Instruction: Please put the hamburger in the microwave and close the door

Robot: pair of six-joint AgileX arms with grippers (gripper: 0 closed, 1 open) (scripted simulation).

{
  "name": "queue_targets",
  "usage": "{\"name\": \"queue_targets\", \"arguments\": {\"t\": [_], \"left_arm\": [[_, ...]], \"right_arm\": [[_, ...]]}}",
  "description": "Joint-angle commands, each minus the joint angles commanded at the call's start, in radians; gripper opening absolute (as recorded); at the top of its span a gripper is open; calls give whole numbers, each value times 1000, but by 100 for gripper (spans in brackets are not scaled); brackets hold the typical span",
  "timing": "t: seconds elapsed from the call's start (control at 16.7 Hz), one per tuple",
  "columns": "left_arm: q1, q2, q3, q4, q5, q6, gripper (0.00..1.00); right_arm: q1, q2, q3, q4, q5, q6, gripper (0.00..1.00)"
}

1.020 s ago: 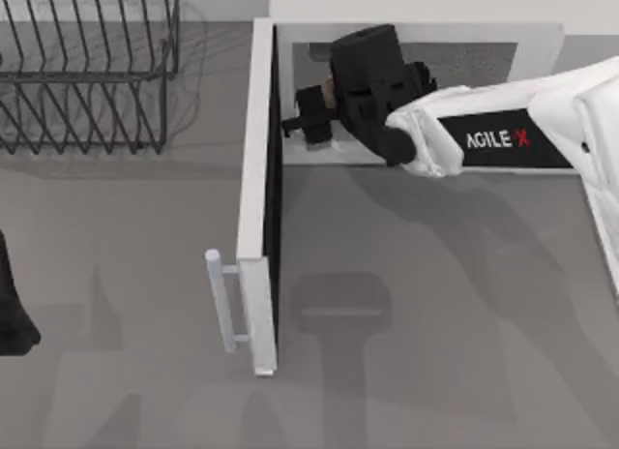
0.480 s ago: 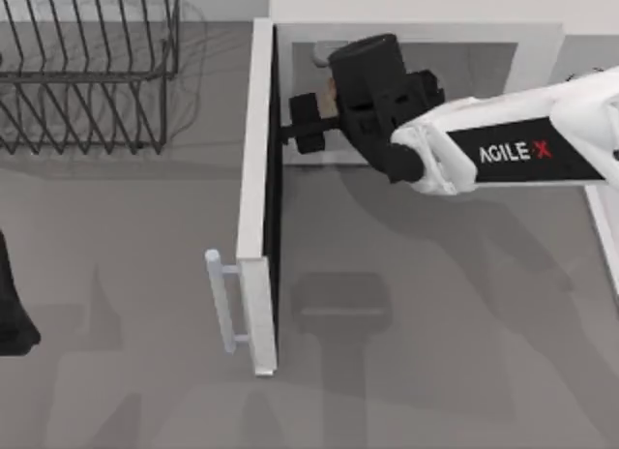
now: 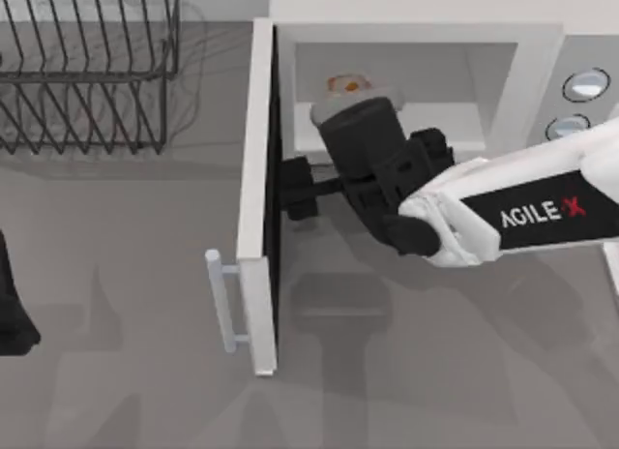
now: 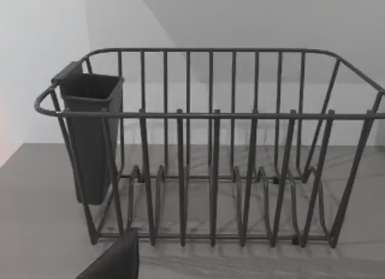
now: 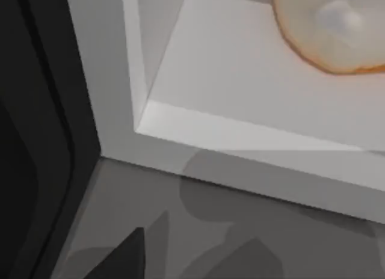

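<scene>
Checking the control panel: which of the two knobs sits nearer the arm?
The lower knob; the right arm's white link almost touches it, while the other knob sits farther back.

Our right gripper (image 3: 298, 188) reaches in from the table's right, wrist angled down, while our left arm (image 3: 12, 309) sits parked at the left edge.

The hamburger (image 3: 348, 85) is pale cream with orange patches. The microwave (image 3: 416, 35) is white, with a pale inside and a grey panel holding two round silver-rimmed knobs (image 3: 586, 84). The door (image 3: 259, 193) is white outside and dark inside, with a pale handle (image 3: 224, 301). The right arm (image 3: 522, 217) is white with a black band; its hand (image 3: 300, 193) looks black. The dish rack (image 4: 210, 147) is dark grey. The table (image 3: 116, 275) is plain grey.
</scene>
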Motion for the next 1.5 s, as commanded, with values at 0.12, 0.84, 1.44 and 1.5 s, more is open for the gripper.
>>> {"name": "queue_targets", "arguments": {"t": [0.12,0.84,1.44,1.5], "left_arm": [[0,0,0,0,0,0,100],[0,0,0,0,0,0,100],[0,0,0,0,0,0,100],[0,0,0,0,0,0,100]], "right_arm": [[25,-43,-82,27,23,18,100],[97,-129,-342,158,108,77,100],[88,-198,-285,159,120,78,100],[88,-213,-274,149,122,78,100]]}}
